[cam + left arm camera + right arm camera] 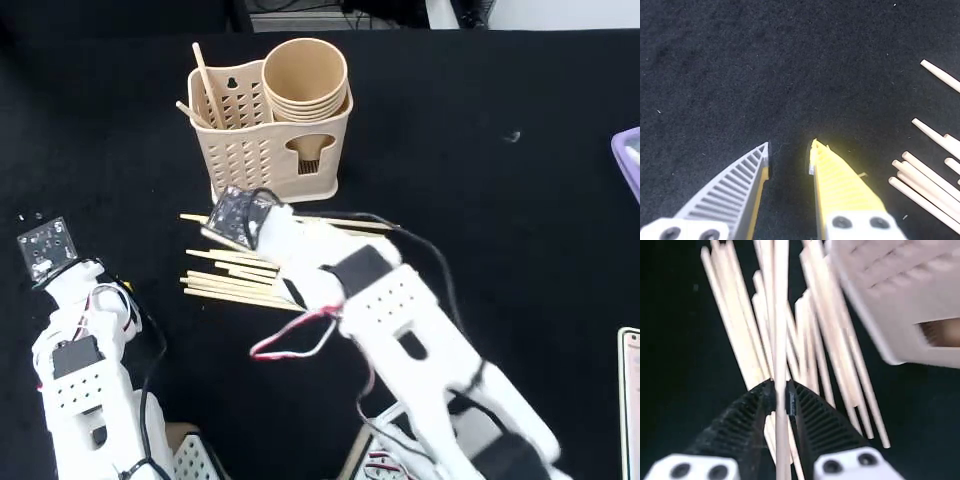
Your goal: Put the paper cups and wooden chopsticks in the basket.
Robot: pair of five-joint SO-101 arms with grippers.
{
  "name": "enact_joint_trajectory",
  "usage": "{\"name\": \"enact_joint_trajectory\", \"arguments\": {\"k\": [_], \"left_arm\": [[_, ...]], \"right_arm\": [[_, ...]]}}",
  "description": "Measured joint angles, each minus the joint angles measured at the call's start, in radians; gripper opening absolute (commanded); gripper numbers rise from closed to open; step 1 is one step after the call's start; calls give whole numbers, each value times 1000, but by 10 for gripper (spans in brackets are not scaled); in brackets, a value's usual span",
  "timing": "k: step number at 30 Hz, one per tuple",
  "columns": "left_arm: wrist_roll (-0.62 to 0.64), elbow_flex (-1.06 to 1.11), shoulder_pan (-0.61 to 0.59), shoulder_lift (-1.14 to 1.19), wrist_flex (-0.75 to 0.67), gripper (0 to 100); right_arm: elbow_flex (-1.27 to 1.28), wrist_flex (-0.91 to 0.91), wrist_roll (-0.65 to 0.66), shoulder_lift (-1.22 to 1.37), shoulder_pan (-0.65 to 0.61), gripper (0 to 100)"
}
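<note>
Your right gripper [780, 391] has its jaws pinching one chopstick [781, 330] over the pile [232, 280] on the bench [480, 200], just in front of the basket [262, 160]. Stacked paper cups [305, 72] sit inside it. Your left gripper [789, 150] hangs over bare bench, jaws spread.

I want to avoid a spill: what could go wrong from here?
The right gripper pinches one chopstick above the pile; moving too low may drag or scatter those below. Gripped at a single spot, it might pivot or slip. The basket stands close by, so the chopstick could knock its wall.
</note>
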Motion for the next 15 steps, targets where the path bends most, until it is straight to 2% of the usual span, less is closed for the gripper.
{"name": "enact_joint_trajectory", "arguments": {"k": [5,10,15], "left_arm": [[0,0,0,0,0,145],[0,0,0,0,0,145],[0,0,0,0,0,145]], "right_arm": [[-114,-118,-192,-132,0,11],[-189,-385,-367,-138,0,11],[-241,-663,-453,-54,0,11]]}}
